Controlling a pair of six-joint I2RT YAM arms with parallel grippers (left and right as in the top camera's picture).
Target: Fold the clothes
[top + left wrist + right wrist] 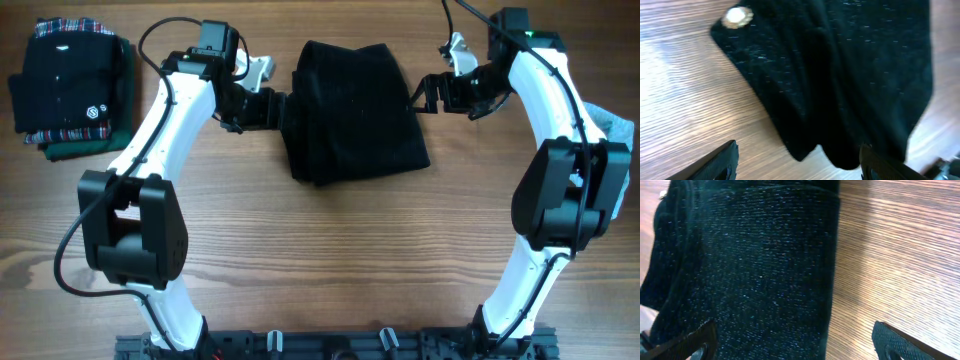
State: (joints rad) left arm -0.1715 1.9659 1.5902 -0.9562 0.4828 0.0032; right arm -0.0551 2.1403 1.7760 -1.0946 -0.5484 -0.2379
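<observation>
1. At far centre of worktop (330, 260): noted black garment (350, 110), folded into a thick rough rectangle, lower edge slanting.
2. Flanked on both sides: left gripper (272, 107) at its left edge, right gripper (428, 95) just off its right edge.
3. Both spread wide, gripping nothing; cloth ahead of the fingers in both wrist views, unpinched.
4. Probably posed so for squaring up or one more fold across.
5. Far left: finished stack (70, 85), dark top over plaid and green; likely the drop-off pile.
6. Pale cloth (615, 125) behind right arm, possibly next in line.
7. Wood-grain worktop, matte, flat; no room visible beyond its edges.
</observation>
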